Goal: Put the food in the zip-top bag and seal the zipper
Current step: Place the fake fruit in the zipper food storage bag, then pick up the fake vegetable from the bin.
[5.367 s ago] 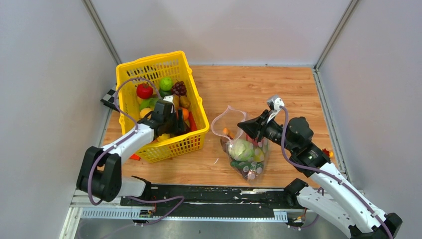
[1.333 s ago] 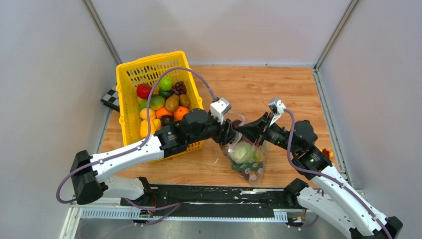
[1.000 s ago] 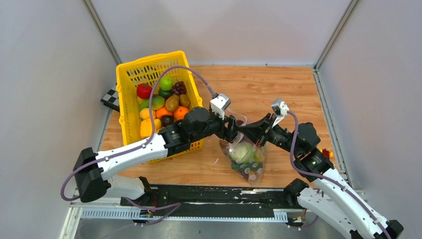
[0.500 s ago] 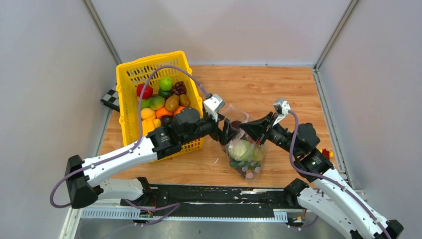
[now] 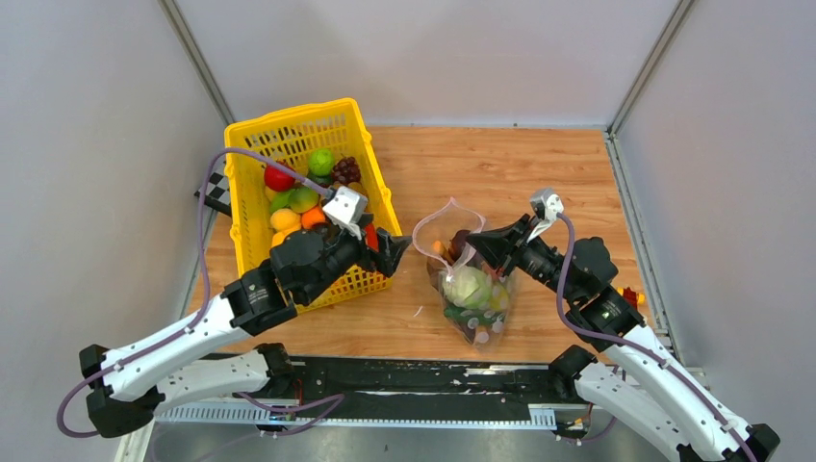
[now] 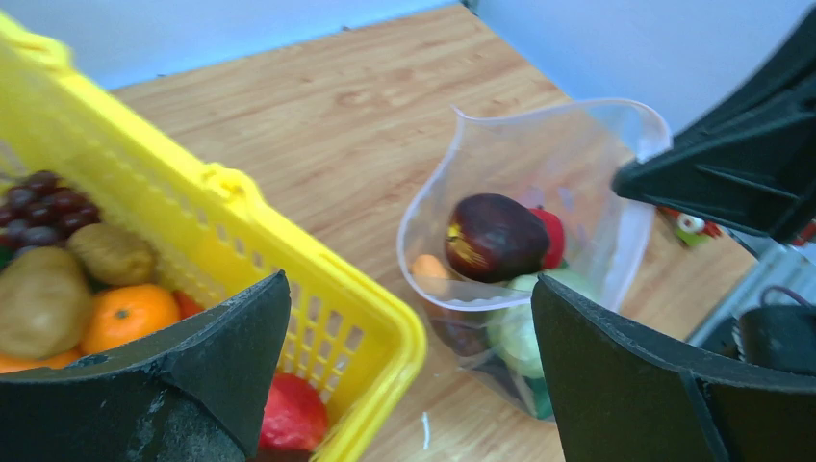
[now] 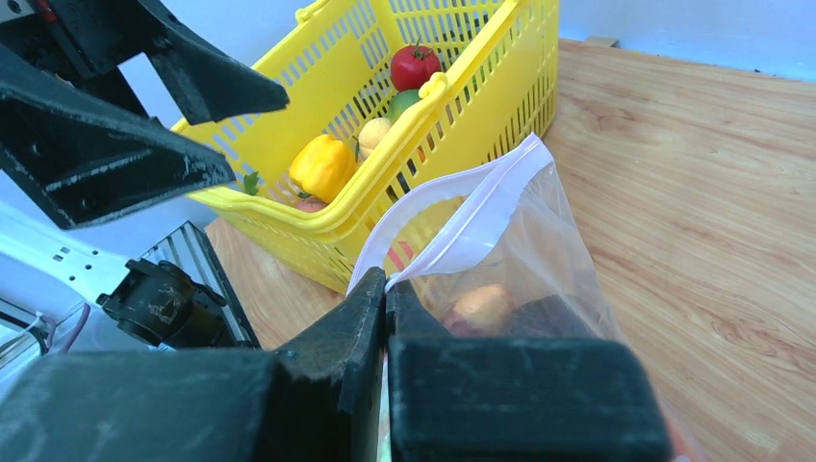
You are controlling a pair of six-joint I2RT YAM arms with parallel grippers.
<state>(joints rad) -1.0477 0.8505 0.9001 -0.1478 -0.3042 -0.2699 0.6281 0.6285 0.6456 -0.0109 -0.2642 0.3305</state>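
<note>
The wooden desk (image 5: 500,173) holds a yellow basket (image 5: 252,135). Just beside it stands the zip-top bag (image 6: 539,154), its mouth open. The right pincer (image 7: 386,289) is pinched tight on the bag's rim. The left pincer (image 5: 388,248) is spread wide apart by the basket's corner, holding nothing. A green cabbage (image 5: 469,287) and a dark round fruit (image 6: 496,236) sit inside the bag.

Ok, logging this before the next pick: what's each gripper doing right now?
Left gripper: open, holding nothing.
Right gripper: closed on the rim of the zip-top bag.
</note>
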